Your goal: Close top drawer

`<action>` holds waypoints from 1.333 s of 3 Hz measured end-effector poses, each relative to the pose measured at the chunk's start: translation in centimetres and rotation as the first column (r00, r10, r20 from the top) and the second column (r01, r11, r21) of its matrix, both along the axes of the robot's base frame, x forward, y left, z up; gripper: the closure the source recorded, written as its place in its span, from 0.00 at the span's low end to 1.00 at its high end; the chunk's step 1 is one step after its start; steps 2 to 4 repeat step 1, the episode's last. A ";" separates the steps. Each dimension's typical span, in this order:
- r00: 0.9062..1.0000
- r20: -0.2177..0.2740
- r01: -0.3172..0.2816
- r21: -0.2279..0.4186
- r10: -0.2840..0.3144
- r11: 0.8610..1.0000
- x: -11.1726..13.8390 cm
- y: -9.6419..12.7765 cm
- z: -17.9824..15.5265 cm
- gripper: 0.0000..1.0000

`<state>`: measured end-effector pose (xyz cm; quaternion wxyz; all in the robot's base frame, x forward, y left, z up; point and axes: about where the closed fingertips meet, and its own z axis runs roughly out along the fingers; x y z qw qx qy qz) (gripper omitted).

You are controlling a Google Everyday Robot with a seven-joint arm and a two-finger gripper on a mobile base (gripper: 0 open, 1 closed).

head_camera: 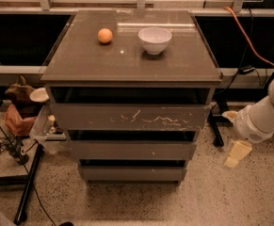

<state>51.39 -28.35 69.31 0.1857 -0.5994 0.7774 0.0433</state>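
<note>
The top drawer [132,117] is the wide grey-brown front streaked with white scratches, just under the cabinet top [80,62]. A dark gap shows above its front panel, and the panel stands slightly proud of the cabinet. My gripper [236,153] hangs at the right of the cabinet, low, at about the height of the middle drawer. It is clear of the drawer front and touches nothing. The white arm [264,118] comes in from the right edge.
An orange [105,35] and a white bowl [155,39] sit on the cabinet top. Two plainer drawer fronts [132,150] lie below the top drawer. Bags and clutter [21,108] and a black stand leg [29,186] are at the left. Cables [247,29] run at the right.
</note>
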 end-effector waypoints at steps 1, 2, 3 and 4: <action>0.982 0.089 0.173 -0.049 -0.168 0.984 -1.9 -6.8 6.8 0.00; 0.982 0.089 0.173 -0.049 -0.168 0.984 -1.9 -6.8 6.8 0.00; 0.982 0.089 0.173 -0.049 -0.168 0.984 -1.9 -6.8 6.8 0.00; 0.982 0.089 0.173 -0.049 -0.168 0.984 -1.9 -6.8 6.8 0.00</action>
